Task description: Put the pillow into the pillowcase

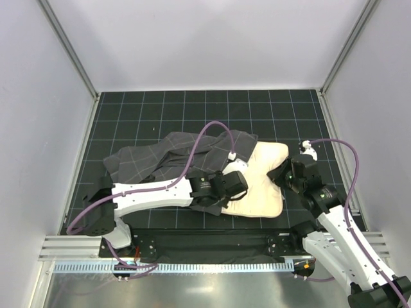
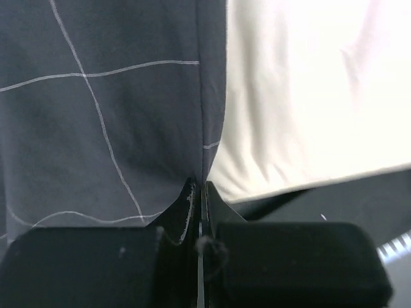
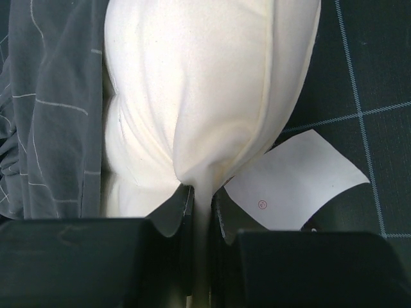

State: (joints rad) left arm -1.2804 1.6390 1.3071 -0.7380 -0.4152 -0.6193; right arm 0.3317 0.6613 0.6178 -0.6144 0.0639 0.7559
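Observation:
The cream-white pillow (image 1: 263,183) is held up over the black mat at centre right, its left part inside the dark grey checked pillowcase (image 1: 154,160). My left gripper (image 1: 232,172) is shut on the pillowcase's open edge, beside the pillow; in the left wrist view the grey fabric (image 2: 109,115) runs into the closed jaws (image 2: 200,187) with the pillow (image 2: 308,96) to the right. My right gripper (image 1: 282,172) is shut on the pillow's right end; in the right wrist view the pillow (image 3: 205,83) bunches into the jaws (image 3: 202,192), with the pillowcase (image 3: 51,109) at the left.
A white tag (image 3: 295,183) hangs by the pillow over the gridded black mat (image 1: 192,109). White walls enclose the mat at left, back and right. A metal rail (image 1: 192,264) runs along the near edge by the arm bases.

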